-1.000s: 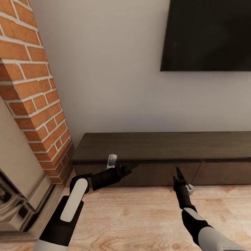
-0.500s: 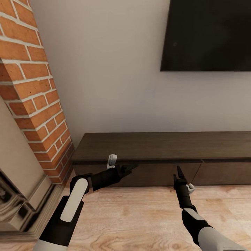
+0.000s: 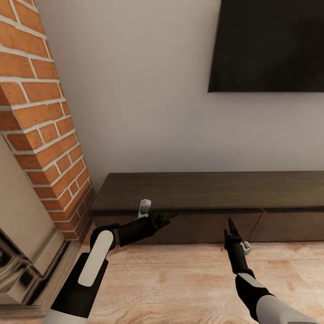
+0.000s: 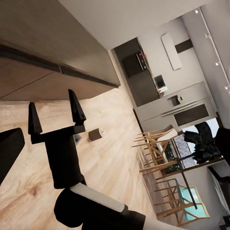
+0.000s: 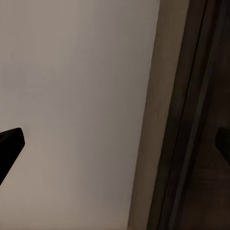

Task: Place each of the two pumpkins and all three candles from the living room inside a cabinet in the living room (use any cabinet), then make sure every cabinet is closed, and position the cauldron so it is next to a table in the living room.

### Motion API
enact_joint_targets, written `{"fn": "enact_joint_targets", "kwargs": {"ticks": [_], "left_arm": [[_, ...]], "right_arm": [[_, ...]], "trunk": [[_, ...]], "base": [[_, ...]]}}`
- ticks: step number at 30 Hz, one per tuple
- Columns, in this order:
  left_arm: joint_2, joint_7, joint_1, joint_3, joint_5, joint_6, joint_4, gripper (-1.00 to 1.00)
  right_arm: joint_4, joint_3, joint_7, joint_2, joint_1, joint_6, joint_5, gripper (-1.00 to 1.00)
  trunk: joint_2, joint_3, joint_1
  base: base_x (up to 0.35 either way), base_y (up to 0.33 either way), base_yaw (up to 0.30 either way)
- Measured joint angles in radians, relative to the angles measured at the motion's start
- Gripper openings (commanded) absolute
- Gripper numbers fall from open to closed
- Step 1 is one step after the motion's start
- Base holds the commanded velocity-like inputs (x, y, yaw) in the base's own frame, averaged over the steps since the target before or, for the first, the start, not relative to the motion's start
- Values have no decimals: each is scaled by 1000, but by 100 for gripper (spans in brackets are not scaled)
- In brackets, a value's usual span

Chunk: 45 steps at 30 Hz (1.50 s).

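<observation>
The long dark-brown cabinet [image 3: 207, 191] stands against the wall ahead, and the drawer fronts I can see are flush. My left gripper [image 3: 168, 217] hangs in front of its left drawer front, fingers apart, holding nothing. Further right, my right gripper [image 3: 231, 224] points at the cabinet just above the floor; the left wrist view shows its two pointed fingers spread and empty [image 4: 53, 103]. That view also shows a small squat dark candle [image 4: 95, 134] standing on the wooden floor beyond the right arm. The pumpkins, the cauldron and the table are out of view.
A brick fireplace column [image 3: 40, 121] and its stone surround [image 3: 27, 252] close off the left side. A black television [image 3: 270, 45] hangs on the wall above the cabinet. The left wrist view looks across wooden floor to a kitchen with wooden chairs [image 4: 155, 153].
The whole head picture has shifted slightly, so the camera moved a little. Both arms keep the same pose in front of the cabinet.
</observation>
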Motion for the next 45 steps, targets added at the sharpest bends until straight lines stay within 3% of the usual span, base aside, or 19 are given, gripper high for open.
{"fn": "enact_joint_targets", "kwargs": {"ticks": [9, 21, 45], "left_arm": [[0, 0, 0, 0, 0, 0, 0, 100], [0, 1, 0, 0, -1, 1, 1, 100], [0, 3, 0, -1, -2, 0, 5, 100]], "right_arm": [[1, 1, 1, -1, 0, 0, 2, 100], [-1, 4, 3, -1, 0, 0, 4, 100], [-2, 5, 0, -1, -2, 2, 5, 100]], "trunk": [[0, 0, 0], [0, 0, 0], [0, 0, 0]], "base": [[4, 0, 0], [214, 0, 0], [7, 0, 0]]}}
